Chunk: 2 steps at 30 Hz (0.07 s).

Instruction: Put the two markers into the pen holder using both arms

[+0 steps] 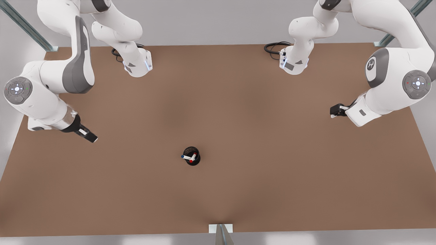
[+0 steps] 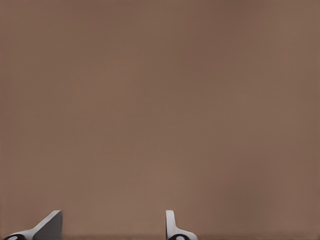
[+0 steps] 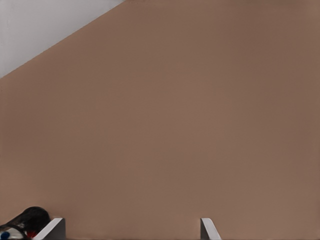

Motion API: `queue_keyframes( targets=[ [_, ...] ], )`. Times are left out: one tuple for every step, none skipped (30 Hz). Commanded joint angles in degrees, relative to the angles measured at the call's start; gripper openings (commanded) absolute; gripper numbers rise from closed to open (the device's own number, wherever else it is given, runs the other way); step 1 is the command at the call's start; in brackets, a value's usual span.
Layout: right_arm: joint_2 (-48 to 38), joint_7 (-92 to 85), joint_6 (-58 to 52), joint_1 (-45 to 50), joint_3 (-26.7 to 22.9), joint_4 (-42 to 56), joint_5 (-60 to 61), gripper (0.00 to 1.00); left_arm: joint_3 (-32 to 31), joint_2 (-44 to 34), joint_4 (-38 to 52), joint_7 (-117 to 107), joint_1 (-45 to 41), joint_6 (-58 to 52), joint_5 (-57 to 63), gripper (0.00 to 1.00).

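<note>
Both arms wait apart above the brown desk: right gripper at the front view's left, left gripper at its right, each with fingers spread wide and empty. Near mid-desk stands the pen holder, both markers leaning inside it, blue-capped marker and red-capped marker.

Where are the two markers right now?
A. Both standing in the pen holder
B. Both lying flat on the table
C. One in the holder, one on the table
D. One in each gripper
A: in the front view the red-capped marker and the blue-capped marker both lean out of the black pen holder, far from either arm's gripper.
</note>
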Motion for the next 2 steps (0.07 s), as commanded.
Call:
queue_keyframes(
  targets=[
    [0.9,-94.5,4.2,0.5,1.1,1.2,-3.7,1.00,0.0,0.0,0.0,0.3,0.0,-0.1,0.0,1.00],
    [1.6,-107.9,8.4,0.5,1.2,1.0,-3.5,1.00,0.0,0.0,0.0,0.3,0.0,-0.1,0.0,1.00]
  ],
)
